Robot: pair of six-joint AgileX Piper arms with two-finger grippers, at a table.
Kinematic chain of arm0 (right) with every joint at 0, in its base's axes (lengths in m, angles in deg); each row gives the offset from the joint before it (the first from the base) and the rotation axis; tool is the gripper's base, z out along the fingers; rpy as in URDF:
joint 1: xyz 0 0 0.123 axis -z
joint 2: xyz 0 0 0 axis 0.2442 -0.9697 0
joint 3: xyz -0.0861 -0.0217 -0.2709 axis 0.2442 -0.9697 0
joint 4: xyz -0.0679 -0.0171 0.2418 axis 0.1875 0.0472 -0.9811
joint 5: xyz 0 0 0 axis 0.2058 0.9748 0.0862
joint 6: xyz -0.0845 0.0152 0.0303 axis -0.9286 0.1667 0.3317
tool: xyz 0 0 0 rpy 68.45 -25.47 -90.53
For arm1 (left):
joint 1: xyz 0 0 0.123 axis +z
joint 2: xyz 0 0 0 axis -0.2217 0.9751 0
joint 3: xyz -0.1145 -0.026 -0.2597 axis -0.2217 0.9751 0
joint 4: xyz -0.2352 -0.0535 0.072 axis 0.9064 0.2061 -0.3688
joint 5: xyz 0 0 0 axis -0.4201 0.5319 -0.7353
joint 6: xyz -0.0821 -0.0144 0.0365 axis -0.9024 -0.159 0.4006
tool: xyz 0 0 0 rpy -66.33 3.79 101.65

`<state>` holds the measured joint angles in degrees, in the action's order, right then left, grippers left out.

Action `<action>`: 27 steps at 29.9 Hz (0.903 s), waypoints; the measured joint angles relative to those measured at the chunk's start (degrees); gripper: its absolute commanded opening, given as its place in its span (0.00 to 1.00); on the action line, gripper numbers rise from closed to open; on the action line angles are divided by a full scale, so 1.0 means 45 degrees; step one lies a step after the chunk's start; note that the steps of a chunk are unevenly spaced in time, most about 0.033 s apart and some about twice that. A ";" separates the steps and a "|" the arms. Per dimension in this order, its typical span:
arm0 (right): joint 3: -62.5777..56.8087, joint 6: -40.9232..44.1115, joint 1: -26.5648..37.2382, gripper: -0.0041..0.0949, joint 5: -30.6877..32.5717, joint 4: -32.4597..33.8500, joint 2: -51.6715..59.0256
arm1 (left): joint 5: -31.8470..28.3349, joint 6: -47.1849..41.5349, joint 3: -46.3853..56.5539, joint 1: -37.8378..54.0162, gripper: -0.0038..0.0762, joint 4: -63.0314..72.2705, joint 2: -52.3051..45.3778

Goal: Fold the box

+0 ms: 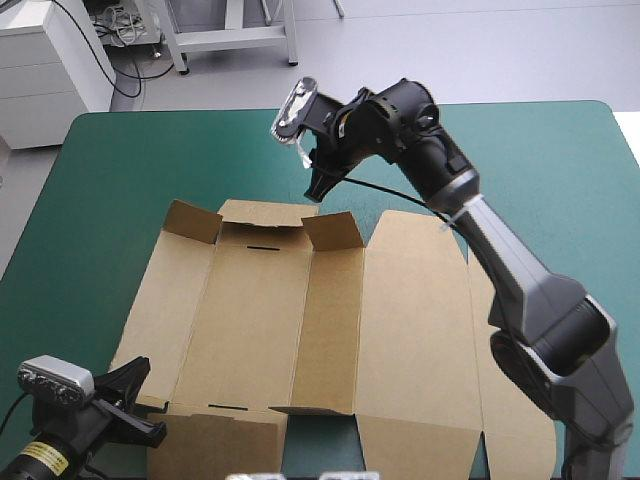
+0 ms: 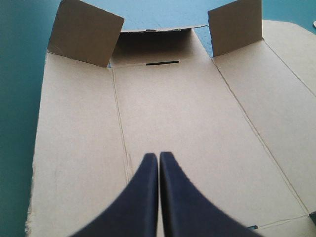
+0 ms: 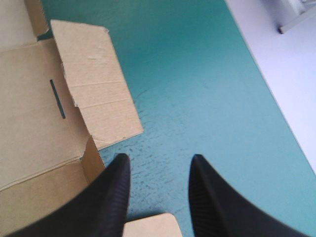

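The brown box (image 1: 330, 330) lies as a cut sheet on the teal-green table, mostly flat. Two small flaps (image 1: 193, 220) (image 1: 333, 230) stand up at its far end, and one long panel (image 1: 325, 330) tilts up beside the base. My left gripper (image 1: 140, 400) is at the near left corner of the sheet. In the left wrist view it (image 2: 158, 157) is shut over the base panel (image 2: 173, 118), pointing toward the slot (image 2: 162, 62), with nothing held. My right gripper (image 1: 320, 178) hovers above the far edge. Its fingers stand open (image 3: 159, 165) over bare cover beside the far flap (image 3: 96, 89).
The wide lid panel (image 1: 420, 330) lies flat on the right, under the right arm. Bare teal-green cover (image 1: 540, 170) stretches beyond the box's far edge and to both sides. The table's far edge (image 1: 200, 113) lies well past the box.
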<state>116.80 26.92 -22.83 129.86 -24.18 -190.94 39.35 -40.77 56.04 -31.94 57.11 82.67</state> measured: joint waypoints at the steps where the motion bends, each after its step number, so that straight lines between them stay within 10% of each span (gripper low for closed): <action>1: -0.0161 0.0430 0.0000 0.04 0.0000 0.0217 0.0517 | 0.0000 0.0000 0.0000 0.0000 0.04 0.0000 0.0000; 18: -1.1185 0.4343 0.0000 0.03 -0.0608 0.0957 1.1654 | 0.0000 0.0000 0.0000 0.0000 0.06 0.0000 0.0000; 27: -1.8688 0.6613 0.0000 0.03 -0.2737 0.0853 1.6541 | 0.0000 0.0000 0.0000 0.0000 0.45 0.0000 0.0000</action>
<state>32.71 56.68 -22.83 117.54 -20.34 -116.51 39.35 -40.77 56.04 -31.94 57.11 82.67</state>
